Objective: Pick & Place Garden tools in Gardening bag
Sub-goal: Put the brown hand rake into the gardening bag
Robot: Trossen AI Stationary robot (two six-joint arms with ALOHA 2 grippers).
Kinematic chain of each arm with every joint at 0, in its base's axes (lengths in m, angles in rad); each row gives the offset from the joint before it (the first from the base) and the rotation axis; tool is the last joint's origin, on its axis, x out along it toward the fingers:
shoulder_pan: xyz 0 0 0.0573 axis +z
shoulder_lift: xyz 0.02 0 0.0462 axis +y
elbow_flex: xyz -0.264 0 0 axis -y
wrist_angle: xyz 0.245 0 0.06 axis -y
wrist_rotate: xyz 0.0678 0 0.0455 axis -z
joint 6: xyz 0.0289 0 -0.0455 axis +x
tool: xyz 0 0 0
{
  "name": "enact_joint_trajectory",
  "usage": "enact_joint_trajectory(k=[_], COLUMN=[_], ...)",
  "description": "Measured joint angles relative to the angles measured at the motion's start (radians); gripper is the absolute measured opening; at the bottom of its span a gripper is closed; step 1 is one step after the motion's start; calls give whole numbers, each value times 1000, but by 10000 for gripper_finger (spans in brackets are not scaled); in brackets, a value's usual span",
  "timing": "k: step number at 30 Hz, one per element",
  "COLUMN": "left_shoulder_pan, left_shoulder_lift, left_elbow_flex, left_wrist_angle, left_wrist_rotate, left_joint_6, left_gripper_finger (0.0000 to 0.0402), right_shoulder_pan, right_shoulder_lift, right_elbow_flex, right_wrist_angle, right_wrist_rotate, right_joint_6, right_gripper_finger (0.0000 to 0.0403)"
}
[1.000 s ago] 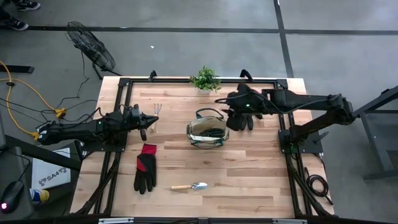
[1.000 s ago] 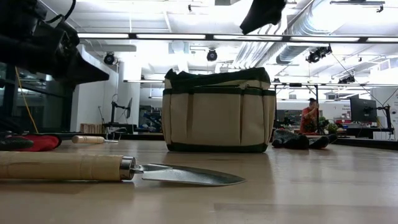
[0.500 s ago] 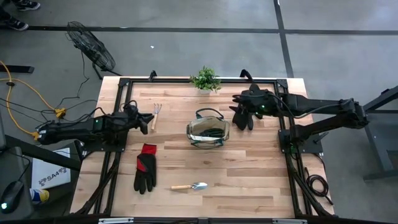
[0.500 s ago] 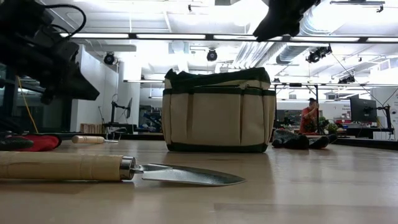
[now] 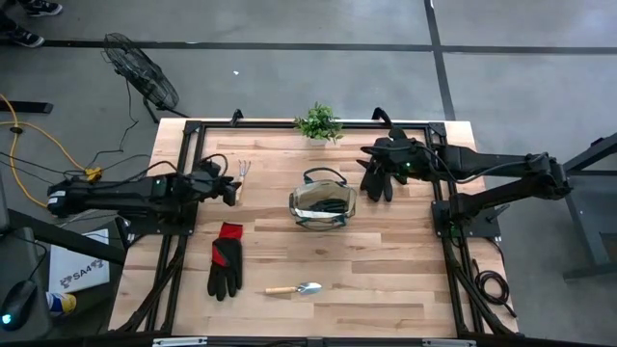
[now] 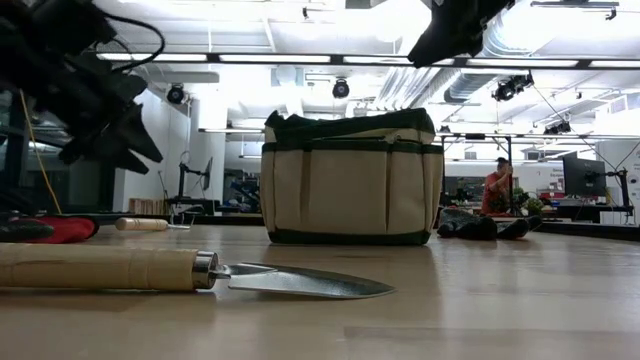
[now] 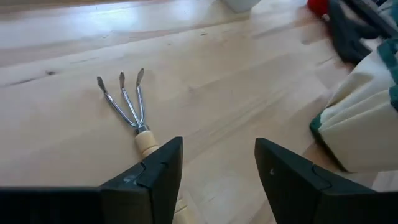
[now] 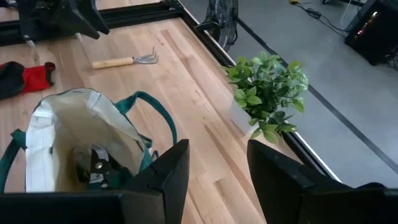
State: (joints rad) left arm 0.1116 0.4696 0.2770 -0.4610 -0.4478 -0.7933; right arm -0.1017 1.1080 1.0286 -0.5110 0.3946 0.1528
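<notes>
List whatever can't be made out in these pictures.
- Bag contents: the right wrist view shows one dark tool inside. The bag's wall hides the rest, and it is too small in the high view.
- Rake handle: in the left wrist view, mostly hidden behind the left gripper.
- Trowel handle end: in the low view, cut off by the left edge.
- Far glove: in the low view, too small and dark to show its cuff.

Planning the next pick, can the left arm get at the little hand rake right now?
Probably yes: the left tool hangs open right at the hand rake handle's end, on bare table.
</notes>
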Motion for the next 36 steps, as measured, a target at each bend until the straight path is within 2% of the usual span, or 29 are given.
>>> enact_joint_trajectory(k=[13,17,22,26,31,36], left_shoulder_pan=[15,121,286,373,429,434], left_shoulder_lift=[498,601,667,674,674,690], left_elbow_flex=[282,337,339,339,339,339], left_wrist_angle=[-194,-252,-235,-237,-236,-228], left_wrist_rotate=[23,135,295,365,441,424], left_joint_6=[-1,39,140,195,223,231], left_gripper_finger=[198,198,198,198,198,198], right_shoulder_pan=[0,3,4,3,3,3], right_shoulder_lift=[0,0,1,1,1,1], right_elbow_flex=[0,0,0,0,0,0], right_wrist_angle=[0,0,0,0,8,14], right_wrist_rotate=[-4,-18,-38,-38,-38,-38], right_joint_6=[-23,-17,-22,-23,-22,-22], right_gripper_finger=[154,154,154,154,154,153])
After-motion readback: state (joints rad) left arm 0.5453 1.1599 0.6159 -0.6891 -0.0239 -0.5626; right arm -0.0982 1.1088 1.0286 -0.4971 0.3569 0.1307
